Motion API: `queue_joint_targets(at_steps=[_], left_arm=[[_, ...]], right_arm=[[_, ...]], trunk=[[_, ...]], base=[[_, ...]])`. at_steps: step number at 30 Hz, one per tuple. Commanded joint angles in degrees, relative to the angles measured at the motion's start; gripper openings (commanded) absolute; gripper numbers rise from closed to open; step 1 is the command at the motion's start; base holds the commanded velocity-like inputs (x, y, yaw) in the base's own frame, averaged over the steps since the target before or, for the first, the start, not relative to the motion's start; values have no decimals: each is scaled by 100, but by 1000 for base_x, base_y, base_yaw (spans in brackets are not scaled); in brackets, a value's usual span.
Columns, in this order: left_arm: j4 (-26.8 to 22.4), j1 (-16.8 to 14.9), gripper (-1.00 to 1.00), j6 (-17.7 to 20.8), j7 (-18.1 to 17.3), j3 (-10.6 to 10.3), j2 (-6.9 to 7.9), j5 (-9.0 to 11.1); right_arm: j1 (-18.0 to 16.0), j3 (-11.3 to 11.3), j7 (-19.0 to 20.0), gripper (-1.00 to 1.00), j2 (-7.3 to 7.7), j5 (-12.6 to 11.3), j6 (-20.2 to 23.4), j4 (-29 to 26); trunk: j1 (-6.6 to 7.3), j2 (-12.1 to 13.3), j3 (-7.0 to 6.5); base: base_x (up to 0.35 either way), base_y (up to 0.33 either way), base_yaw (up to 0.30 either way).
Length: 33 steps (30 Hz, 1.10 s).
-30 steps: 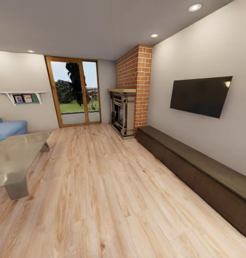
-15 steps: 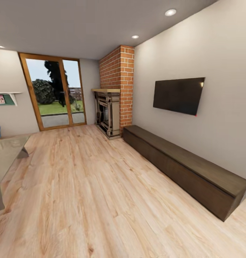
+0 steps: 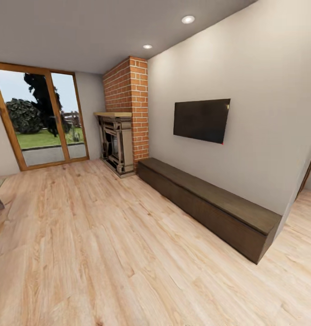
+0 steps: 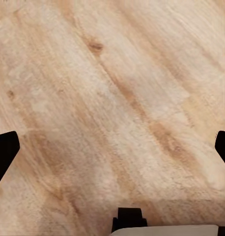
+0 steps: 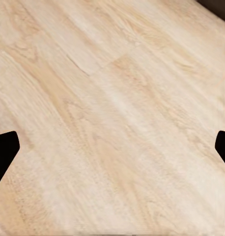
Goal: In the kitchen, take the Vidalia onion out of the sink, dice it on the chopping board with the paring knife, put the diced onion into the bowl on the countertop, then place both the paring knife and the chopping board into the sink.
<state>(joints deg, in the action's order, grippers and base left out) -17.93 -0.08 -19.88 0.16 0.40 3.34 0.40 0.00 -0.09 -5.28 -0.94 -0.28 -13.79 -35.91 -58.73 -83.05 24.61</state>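
In a living room, not the kitchen: the head view shows a plank floor point(image 3: 105, 253), a brick fireplace point(image 3: 123, 122) at 11 o'clock, a wall television point(image 3: 201, 120) at 1 o'clock, a long dark bench point(image 3: 209, 203) under it, and glazed doors point(image 3: 37, 117) at 10 o'clock. A doorway edge point(image 3: 309, 172) sits at 3 o'clock.

The onion, board, knife, bowl and sink are not in sight; presumably they lie in the kitchen ahead.

Left gripper point(image 4: 112, 152) and right gripper point(image 5: 112, 147): both spread wide, holding nothing, pointed at the floor.

Handling judgement: the onion is likely light, round and prone to roll; grasp across its widest part. The knife is best taken by its handle.

Against the earlier frames, the whole view has swung rightward: the sofa and wall shelf have left the frame, the low table is reduced to a sliver, and the doorway has appeared. That is camera movement, not movement of the objects.
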Motion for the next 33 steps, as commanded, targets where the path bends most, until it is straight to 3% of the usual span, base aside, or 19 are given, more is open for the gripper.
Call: queue_joint_targets(at_steps=[1, 33], left_arm=[[0, -1, 100, -15, 2, 1, 0, 4], [3, -1, 100, -15, 2, 0, 0, 4]], right_arm=[[0, 0, -16, 100, -2, -3, -10, -4], [0, 1, -17, 100, -2, -5, -10, -4]], trunk=[[0, -3, 5], [0, -3, 5]], base=[[0, 0, -281], [0, 0, -281]])
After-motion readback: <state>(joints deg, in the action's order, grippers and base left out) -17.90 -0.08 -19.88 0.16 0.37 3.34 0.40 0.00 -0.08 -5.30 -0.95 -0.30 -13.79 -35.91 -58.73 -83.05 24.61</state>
